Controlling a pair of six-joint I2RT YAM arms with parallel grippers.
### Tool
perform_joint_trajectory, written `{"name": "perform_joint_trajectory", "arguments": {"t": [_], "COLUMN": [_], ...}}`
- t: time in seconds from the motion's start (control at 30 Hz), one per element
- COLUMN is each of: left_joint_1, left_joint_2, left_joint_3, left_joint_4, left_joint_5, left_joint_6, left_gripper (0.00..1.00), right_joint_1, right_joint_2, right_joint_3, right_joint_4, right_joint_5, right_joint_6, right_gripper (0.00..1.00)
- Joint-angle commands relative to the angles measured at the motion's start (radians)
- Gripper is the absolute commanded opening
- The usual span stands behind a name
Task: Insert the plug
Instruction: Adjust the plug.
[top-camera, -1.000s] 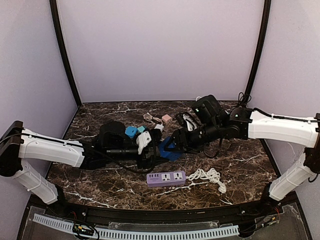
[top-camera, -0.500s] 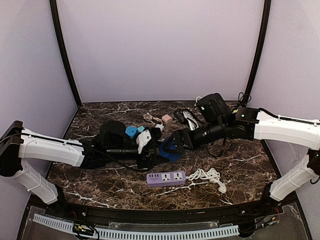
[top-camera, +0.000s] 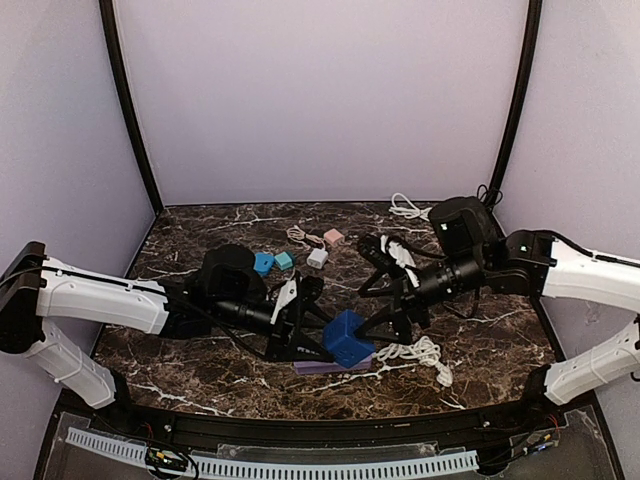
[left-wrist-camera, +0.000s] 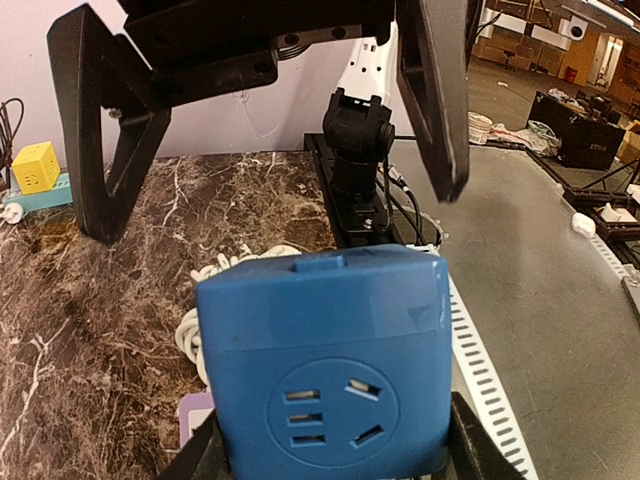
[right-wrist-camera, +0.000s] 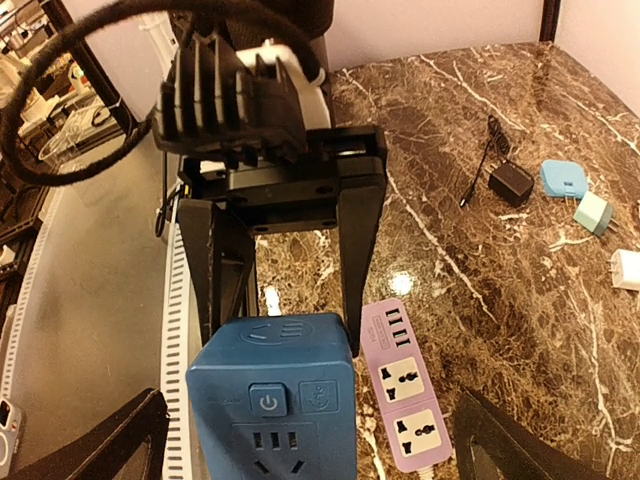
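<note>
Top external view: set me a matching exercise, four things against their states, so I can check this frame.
Things:
1. blue socket cube
2. purple power strip
3. white cable
4. right gripper

States:
A. jaws wide apart, holding nothing
B. coiled on the table
C. clamped in the left gripper
D. lying flat on the table, sockets up

Pairs: 1-C, 2-D, 3-B, 4-A

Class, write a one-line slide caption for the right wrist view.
Left gripper holds a blue socket cube close to the purple power strip on the marble table; right gripper open wide.
</note>
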Motion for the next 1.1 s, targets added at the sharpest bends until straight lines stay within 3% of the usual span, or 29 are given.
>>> {"name": "perform_joint_trajectory", "arguments": {"t": [0.0,0.27,0.37,0.4,0.53,0.6,0.67,0.7,0.73,0.77,0.8,0.87,0.97,1.07], "left_joint_1": [-0.002,-0.002,-0.002,-0.002,-0.002,-0.002,-0.002,-0.003,-0.003,-0.002,-0.002,-0.001,0.008,0.009], "left_joint_2": [-0.017,-0.013,-0.013,-0.012,-0.013,-0.014,-0.018,-0.02,-0.026,-0.029,-0.035,-0.039,-0.042,-0.034], "left_joint_3": [0.027,0.024,0.022,0.021,0.011,0.008,0.001,-0.002,-0.017,-0.032,-0.07,-0.144,-0.212,-0.22], "left_joint_4": [0.004,0.009,0.009,0.009,0.027,0.036,0.031,0.021,-0.002,-0.013,-0.03,-0.044,-0.07,-0.086], "left_joint_5": [0.025,0.01,0.002,0.002,-0.009,-0.02,-0.061,-0.123,-0.157,-0.235,-0.279,-0.429,-0.457,-0.467], "left_joint_6": [0.009,0.019,0.023,0.023,0.021,0.019,0.009,0.015,0.027,0.073,0.102,0.196,0.297,0.311], "left_gripper": [0.0,0.0,0.01,0.01,0.0,0.01,0.01,0.26,0.45,0.74,0.83,0.92,0.93,0.92], "right_joint_1": [0.029,0.088,0.089,0.088,0.087,0.087,0.084,0.08,0.076,0.072,0.072,0.071,0.073,0.091], "right_joint_2": [0.051,0.12,0.153,0.163,0.182,0.181,0.172,0.168,0.164,0.161,0.16,0.167,0.203,0.233], "right_joint_3": [0.036,0.021,0.048,0.064,0.096,0.097,0.105,0.116,0.128,0.144,0.16,0.186,0.227,0.23], "right_joint_4": [-0.043,0.01,-0.012,-0.031,-0.061,-0.065,-0.075,-0.088,-0.111,-0.139,-0.172,-0.273,-0.444,-0.492], "right_joint_5": [-0.019,0.036,0.119,0.139,0.165,0.167,0.186,0.2,0.227,0.269,0.324,0.453,0.536,0.567], "right_joint_6": [-0.091,-0.053,0.001,0.017,0.07,0.102,0.161,0.209,0.268,0.34,0.431,0.635,0.852,0.957], "right_gripper": [0.99,0.98,0.92,0.84,0.2,0.03,0.0,0.0,0.0,0.0,0.0,0.0,0.0,0.0]}}
